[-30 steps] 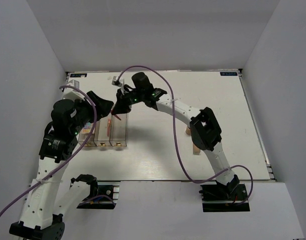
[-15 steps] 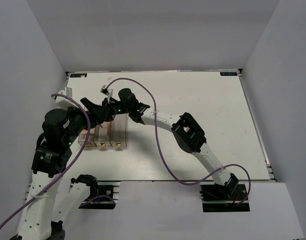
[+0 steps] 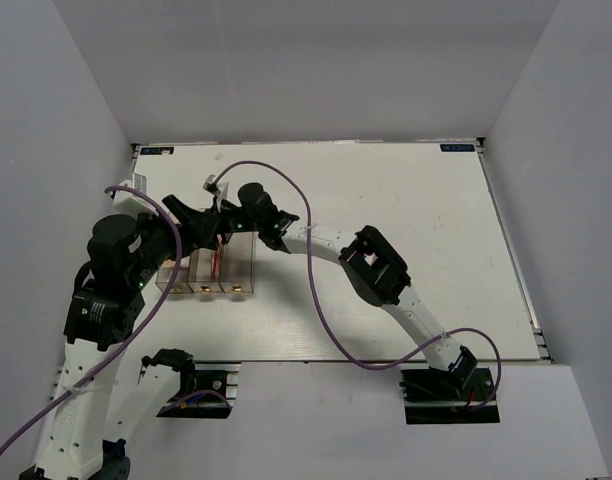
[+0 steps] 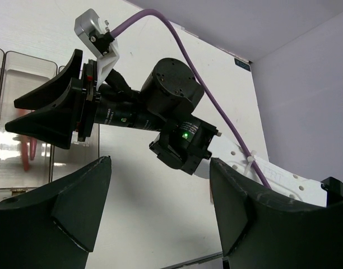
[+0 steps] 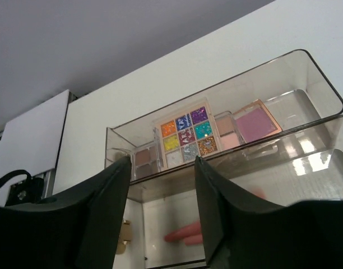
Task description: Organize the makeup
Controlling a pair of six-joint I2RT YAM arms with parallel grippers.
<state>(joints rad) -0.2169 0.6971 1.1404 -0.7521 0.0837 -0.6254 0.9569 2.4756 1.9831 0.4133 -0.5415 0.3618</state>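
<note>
Two grippers crowd over the clear three-compartment acrylic box (image 3: 241, 270) at the left of the white table (image 3: 436, 200), and neither holds anything. My right gripper (image 5: 162, 168) hangs just above the box with its jaws parted and nothing between them. From its wrist camera I look past the fingers into the compartments.

Two thin coral-pink sticks lie in the nearer compartment below, which the overhead view shows as the middle one. In the compartment beyond, a multicoloured glitter eyeshadow palette (image 5: 185, 137) faces me, apparently propped upright. A small brown palette (image 5: 144, 161) and a square pink compact (image 5: 255, 124) flank it, and stood like that the three share one slot side by side.

My left gripper (image 4: 160, 162) is spread wide and empty, well above the right gripper. I judge it is held there to keep out of the way over the box.

With both sticks down and the jaws apart, I take this piece as placed. The next move should be lifting the right arm clear without clipping the box rim. The right arm hides part of the table, so I cannot tell what makeup waits there.
</note>
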